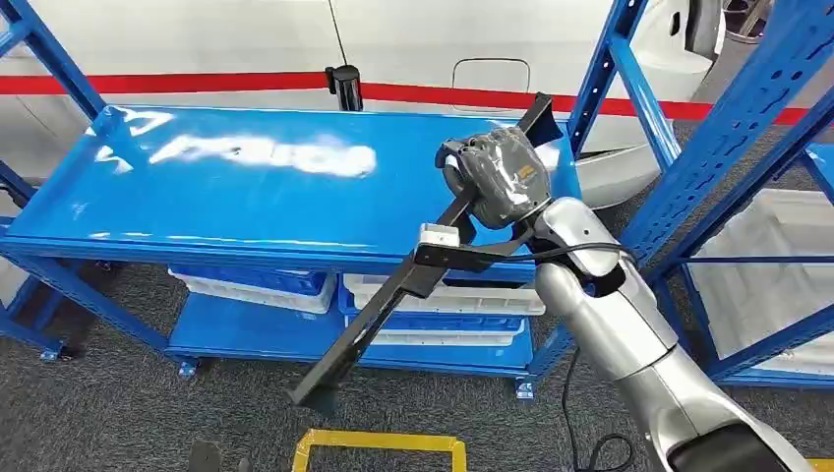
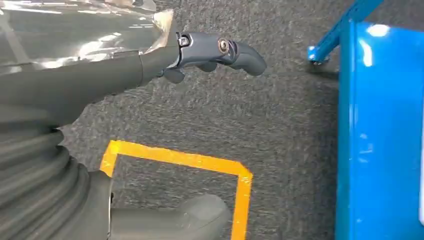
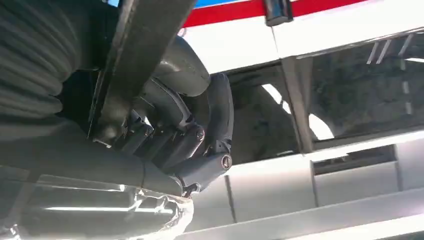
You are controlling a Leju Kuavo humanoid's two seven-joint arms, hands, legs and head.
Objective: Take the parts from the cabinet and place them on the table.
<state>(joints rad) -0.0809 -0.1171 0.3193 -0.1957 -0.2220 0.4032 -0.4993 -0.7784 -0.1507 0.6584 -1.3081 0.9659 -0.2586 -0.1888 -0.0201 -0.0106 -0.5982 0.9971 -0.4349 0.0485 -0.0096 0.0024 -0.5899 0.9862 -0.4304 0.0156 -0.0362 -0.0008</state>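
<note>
My right hand (image 1: 497, 177) had its fingers (image 3: 200, 135) curled closed around a long black part (image 1: 393, 295), gripping it near its upper end. The part ran slantwise: its upper tip stood over the right end of the blue surface (image 1: 246, 197), and its lower end hung out past the front edge, above the grey carpet (image 1: 118, 413). A small pale block on my wrist bracket sat just below the hand. In the right wrist view I saw the same part (image 3: 135, 55) pressed against the palm by the fingers.

My left hand (image 2: 200, 55) held nothing; its fingers were apart and only lightly bent, above the carpet and a yellow floor marking (image 2: 190, 160).

White bins (image 1: 433, 295) sat on the lower shelf under the surface. A white panel with a red stripe (image 1: 197, 84) stood behind the far edge.
</note>
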